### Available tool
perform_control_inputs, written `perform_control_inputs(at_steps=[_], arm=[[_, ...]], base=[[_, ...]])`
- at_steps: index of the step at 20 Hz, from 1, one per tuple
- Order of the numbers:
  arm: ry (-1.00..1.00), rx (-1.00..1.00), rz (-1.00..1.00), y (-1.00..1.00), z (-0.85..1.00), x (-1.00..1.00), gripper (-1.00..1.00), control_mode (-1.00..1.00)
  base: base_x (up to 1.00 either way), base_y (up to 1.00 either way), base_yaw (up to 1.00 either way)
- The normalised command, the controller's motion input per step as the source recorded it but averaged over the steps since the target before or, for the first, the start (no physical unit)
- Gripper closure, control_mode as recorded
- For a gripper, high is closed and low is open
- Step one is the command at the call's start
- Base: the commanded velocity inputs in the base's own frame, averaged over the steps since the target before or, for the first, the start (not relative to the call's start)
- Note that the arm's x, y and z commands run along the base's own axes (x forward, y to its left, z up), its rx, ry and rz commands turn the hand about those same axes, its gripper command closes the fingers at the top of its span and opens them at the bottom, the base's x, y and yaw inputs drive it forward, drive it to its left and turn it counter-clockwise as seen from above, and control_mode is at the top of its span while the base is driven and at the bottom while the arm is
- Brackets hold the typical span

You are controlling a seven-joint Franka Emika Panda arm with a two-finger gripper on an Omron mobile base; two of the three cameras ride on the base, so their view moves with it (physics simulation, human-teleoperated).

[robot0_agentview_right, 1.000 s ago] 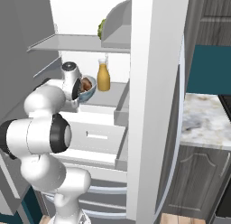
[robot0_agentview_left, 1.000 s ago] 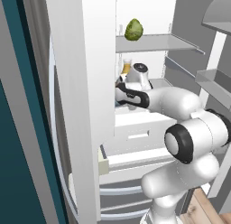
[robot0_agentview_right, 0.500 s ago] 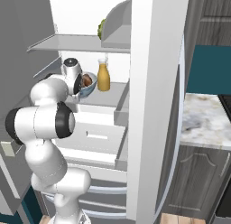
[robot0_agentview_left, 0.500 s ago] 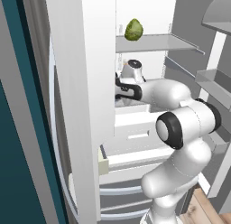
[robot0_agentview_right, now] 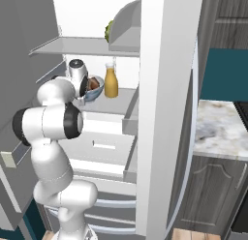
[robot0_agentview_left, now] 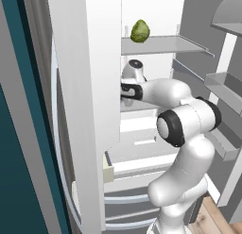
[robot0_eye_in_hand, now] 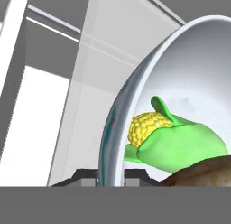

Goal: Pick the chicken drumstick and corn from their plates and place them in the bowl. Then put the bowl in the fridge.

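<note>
Bowl, claw clamped on its rim, holds corn and chicken drumstick.

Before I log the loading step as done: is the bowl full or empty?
Loaded. In the hand view the bowl holds the corn and the brown drumstick; the gripper is shut on its rim.

Lumpy dark green ball seen on upper shelf. Orange juice bottle stood upright on shelf below. Pale speckled counter seen at right, dark grey cabinet door under it. Teal wall seen at left.
</note>
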Motion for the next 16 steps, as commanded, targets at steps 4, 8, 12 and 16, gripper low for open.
perform_control_inputs(at_steps=[4, 8, 12, 16], arm=[[0.0, 0.01, 0.0, 0.13, -0.1, 0.31, 1.0, -1.0], [0.0, 0.01, 0.0, 0.1, -0.11, 0.25, 1.0, -1.0], [0.0, 0.0, 0.0, 0.02, -0.05, 0.04, -1.0, -1.0], [-0.03, 0.04, 0.0, 0.0, 0.03, -0.17, -1.0, -1.0]], base=[[0.0, 0.0, 0.0], [0.0, 0.0, 0.0], [0.0, 0.0, 0.0], [0.0, 0.0, 0.0]])
